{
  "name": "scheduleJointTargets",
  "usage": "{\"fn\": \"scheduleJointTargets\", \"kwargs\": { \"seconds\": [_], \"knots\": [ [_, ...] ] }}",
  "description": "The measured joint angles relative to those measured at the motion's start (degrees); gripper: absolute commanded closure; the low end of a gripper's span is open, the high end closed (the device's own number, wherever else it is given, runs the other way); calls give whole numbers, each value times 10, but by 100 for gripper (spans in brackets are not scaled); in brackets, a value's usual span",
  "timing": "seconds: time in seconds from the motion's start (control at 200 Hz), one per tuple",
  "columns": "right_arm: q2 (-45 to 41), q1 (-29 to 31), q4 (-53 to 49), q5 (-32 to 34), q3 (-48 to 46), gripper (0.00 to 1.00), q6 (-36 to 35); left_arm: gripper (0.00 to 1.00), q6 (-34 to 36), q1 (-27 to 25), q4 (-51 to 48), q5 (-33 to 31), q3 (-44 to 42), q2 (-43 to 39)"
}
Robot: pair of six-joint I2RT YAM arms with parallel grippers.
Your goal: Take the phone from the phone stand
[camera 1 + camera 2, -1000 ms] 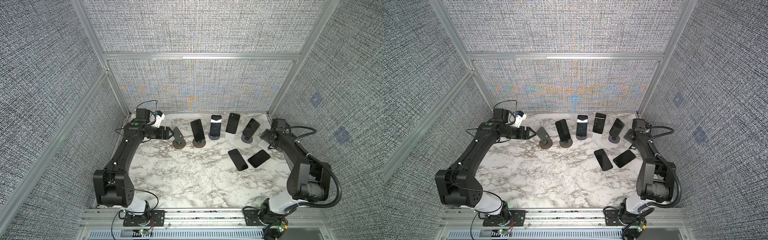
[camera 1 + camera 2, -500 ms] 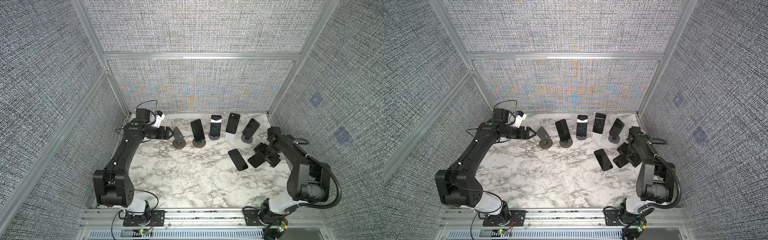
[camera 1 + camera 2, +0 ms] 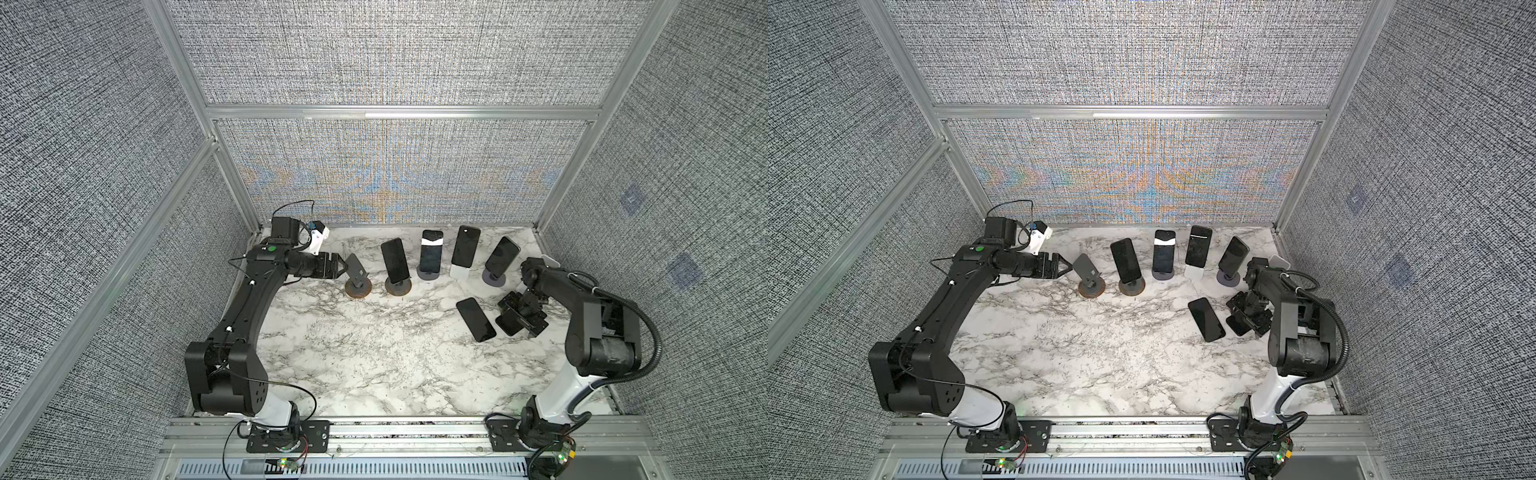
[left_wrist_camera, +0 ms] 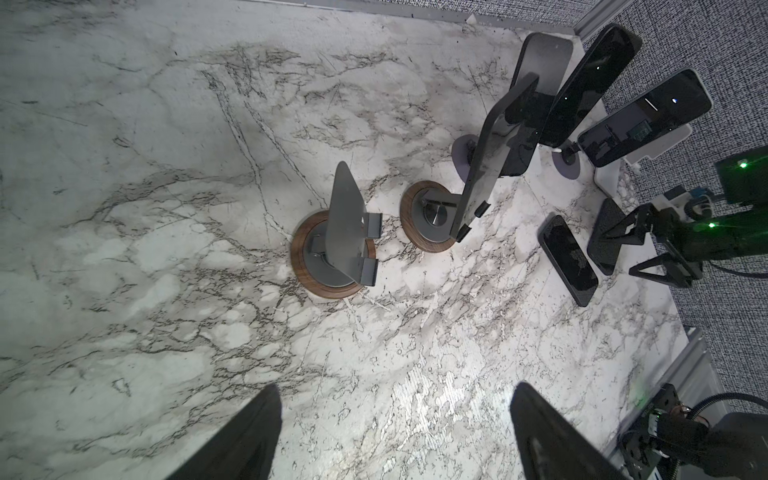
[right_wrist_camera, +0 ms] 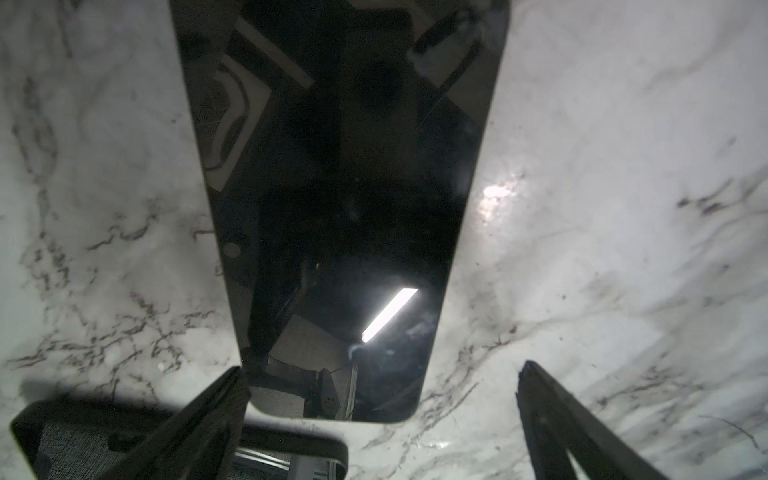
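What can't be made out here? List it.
Flat phone beneath the right gripper: mostly covered by it in both top views; far end cut off by the right wrist view's edge.
White object behind the right arm: top views, too hidden to identify.
Left gripper: left wrist view shows only fingertips.

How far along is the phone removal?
Done: a flat phone and a second flat phone lie on the table; the leftmost stand is empty. In hand: nothing gripped; the right tool hangs open over the second flat phone, the left tool open beside the leftmost stand. Remaining: four phones still mounted.
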Motion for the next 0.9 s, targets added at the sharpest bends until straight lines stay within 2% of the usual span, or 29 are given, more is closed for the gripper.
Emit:
{"fn": "scheduleJointTargets", "kwargs": {
  "seconds": [0.21, 0.39, 0.73, 0.9],
  "knots": [
    [23, 0, 18, -2, 7, 5, 6, 13, 0, 0, 0, 0, 0, 0],
    [39, 0, 13, -2, 22, 11, 7, 13, 0, 0, 0, 0, 0, 0],
    [45, -1, 15, -2, 24, 31, 3, 13, 0, 0, 0, 0, 0, 0],
    [41, -1, 21, -3, 13, 34, 3, 13, 0, 0, 0, 0, 0, 0]
  ]
}}
